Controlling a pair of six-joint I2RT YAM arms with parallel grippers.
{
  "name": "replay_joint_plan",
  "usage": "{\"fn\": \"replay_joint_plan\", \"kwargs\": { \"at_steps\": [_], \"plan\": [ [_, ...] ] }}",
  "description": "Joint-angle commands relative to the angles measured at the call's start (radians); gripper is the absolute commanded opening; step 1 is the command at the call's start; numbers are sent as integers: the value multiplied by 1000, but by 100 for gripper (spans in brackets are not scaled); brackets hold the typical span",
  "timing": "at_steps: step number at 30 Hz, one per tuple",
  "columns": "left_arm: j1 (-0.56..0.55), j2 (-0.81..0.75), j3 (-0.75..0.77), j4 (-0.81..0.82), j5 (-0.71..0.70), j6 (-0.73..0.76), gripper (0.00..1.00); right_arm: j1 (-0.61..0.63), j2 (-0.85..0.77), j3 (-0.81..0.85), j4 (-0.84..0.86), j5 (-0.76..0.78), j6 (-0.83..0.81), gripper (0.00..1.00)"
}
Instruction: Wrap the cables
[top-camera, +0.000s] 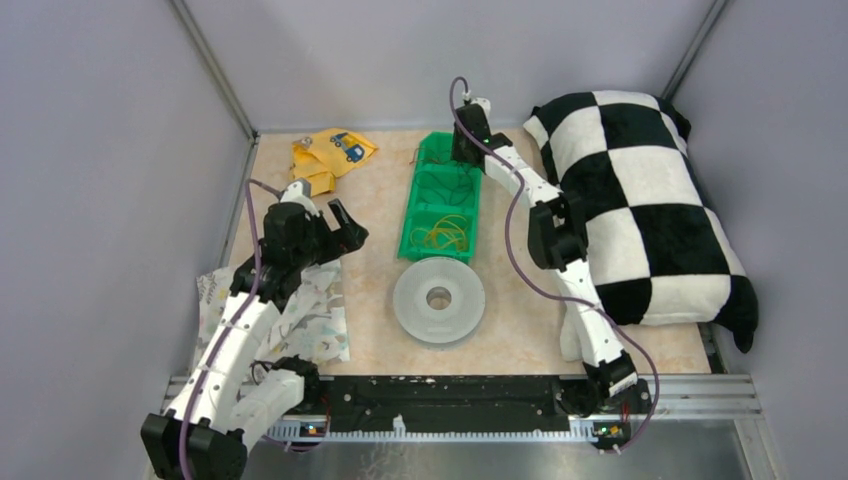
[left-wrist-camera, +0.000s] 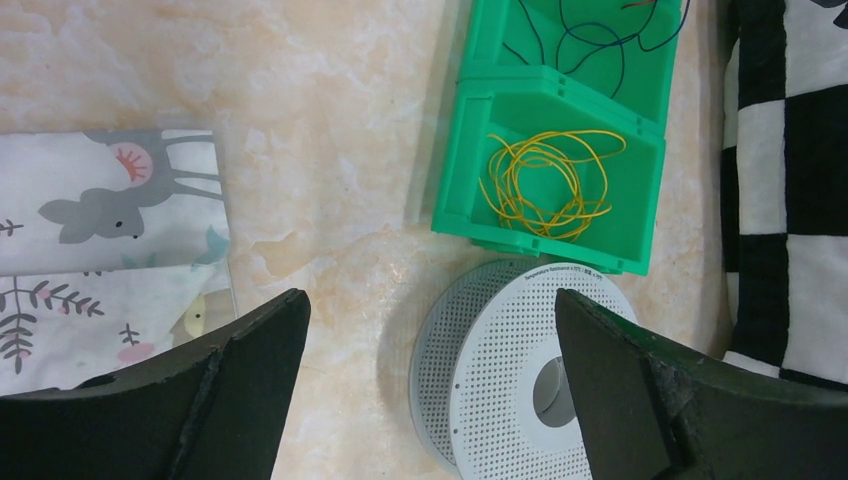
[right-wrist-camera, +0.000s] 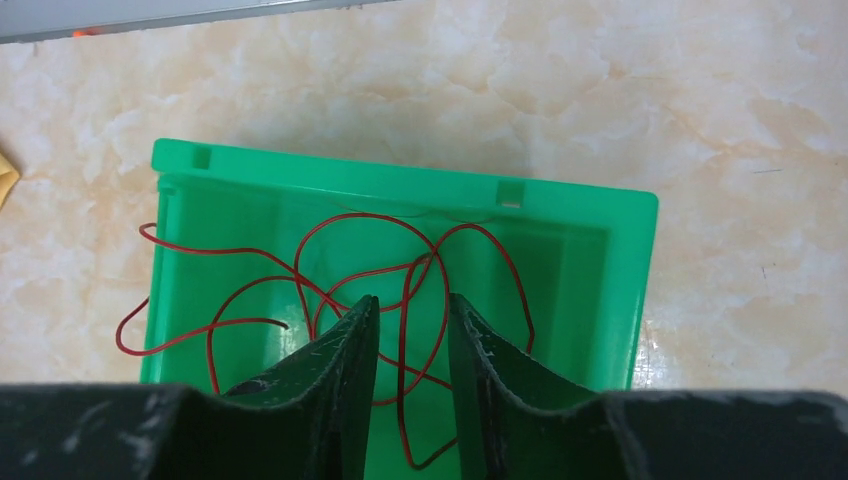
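The cables are one thin red wire (right-wrist-camera: 368, 214) lying in loose loops in the far compartment of a green bin (right-wrist-camera: 400, 180); one loop hangs over the bin's left wall. My right gripper (right-wrist-camera: 412, 305) is lowered into that compartment (top-camera: 466, 150). Its jaws stand slightly apart, with a strand of the wire running through the gap, not pinched. The grey perforated spool (top-camera: 438, 300) lies flat just in front of the bin (top-camera: 415, 200). My left gripper (top-camera: 345, 226) hovers left of the bin, wide open and empty (left-wrist-camera: 430, 300), with the spool (left-wrist-camera: 500, 370) off to its right.
The bin's near compartment holds a yellow wire bundle (left-wrist-camera: 545, 185), and the middle one a dark wire (left-wrist-camera: 600, 40). A checkered pillow (top-camera: 640, 200) fills the right side. A patterned cloth (top-camera: 310, 315) lies at the left and a yellow cloth (top-camera: 330, 155) at the back left.
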Motion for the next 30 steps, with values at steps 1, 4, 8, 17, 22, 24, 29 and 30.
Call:
{"fn": "replay_joint_plan", "kwargs": {
  "at_steps": [1, 4, 8, 17, 22, 24, 29, 30],
  "plan": [
    [2, 18, -9, 38, 24, -6, 98, -6, 19, 41, 59, 16, 11, 30],
    [2, 22, -14, 44, 30, -11, 98, -7, 15, 42, 78, 4, 8, 18],
    [2, 31, -19, 65, 58, -21, 98, -5, -24, 47, 100, -28, 7, 0],
    [2, 68, -105, 280, 271, -147, 98, 1, -301, 34, 98, -107, -80, 0],
    [2, 201, -7, 269, 398, -110, 98, 1, -530, -35, 97, -177, -145, 0],
    [2, 255, 80, 198, 415, -47, 98, 1, -605, -54, 95, -198, -164, 0],
    [2, 277, 191, 186, 430, 37, 98, -1, -765, -21, 10, -259, -178, 0],
    [1, 279, 208, 188, 442, 40, 98, 0, -804, -34, 9, -261, -180, 0]
  ]
}}
